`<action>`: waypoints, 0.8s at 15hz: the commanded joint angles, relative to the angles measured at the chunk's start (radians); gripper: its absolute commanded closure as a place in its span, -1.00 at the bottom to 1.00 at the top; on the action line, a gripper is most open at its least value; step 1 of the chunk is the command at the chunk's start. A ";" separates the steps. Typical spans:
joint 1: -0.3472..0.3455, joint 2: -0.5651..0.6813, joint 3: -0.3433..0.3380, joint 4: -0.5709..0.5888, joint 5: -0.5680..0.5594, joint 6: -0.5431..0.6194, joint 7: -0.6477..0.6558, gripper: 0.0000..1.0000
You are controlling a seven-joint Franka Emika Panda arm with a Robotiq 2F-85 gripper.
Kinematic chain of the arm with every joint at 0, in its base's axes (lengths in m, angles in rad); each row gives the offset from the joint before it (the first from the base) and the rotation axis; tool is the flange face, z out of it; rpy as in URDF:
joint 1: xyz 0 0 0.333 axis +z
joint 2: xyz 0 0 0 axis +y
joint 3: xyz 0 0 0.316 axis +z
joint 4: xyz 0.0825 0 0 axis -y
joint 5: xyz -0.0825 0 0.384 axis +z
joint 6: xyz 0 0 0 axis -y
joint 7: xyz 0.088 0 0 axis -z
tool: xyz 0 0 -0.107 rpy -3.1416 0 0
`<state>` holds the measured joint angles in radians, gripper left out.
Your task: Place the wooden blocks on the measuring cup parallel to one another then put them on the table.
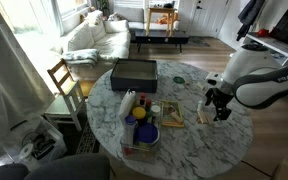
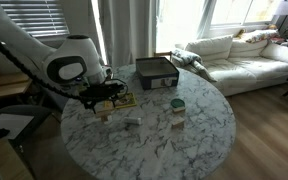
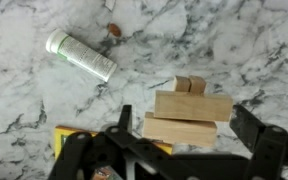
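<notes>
The gripper (image 3: 186,140) hangs with jaws wide and empty over the wooden blocks (image 3: 192,106). They stand stacked on the table (image 3: 244,50), right of its centre in the first exterior view, probably lined up for grasping.

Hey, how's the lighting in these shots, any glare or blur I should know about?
In both exterior views the windows are blown out, while the table is evenly lit. The wrist view is soft; the blocks still read clearly, but the gripper along the bottom edge is dark and blurred.

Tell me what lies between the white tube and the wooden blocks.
Nothing: bare table separates the white tube from the wooden blocks, wrist view.
</notes>
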<state>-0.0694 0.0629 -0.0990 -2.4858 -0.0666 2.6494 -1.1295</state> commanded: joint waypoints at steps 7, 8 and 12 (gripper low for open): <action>-0.029 0.052 0.033 -0.004 0.088 0.029 -0.100 -1.00; -0.028 0.057 0.037 -0.003 0.091 0.030 -0.102 -1.00; -0.029 0.072 0.046 0.001 0.077 0.024 -0.092 -1.00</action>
<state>-0.0791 0.1129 -0.0695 -2.4862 -0.0018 2.6508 -1.1963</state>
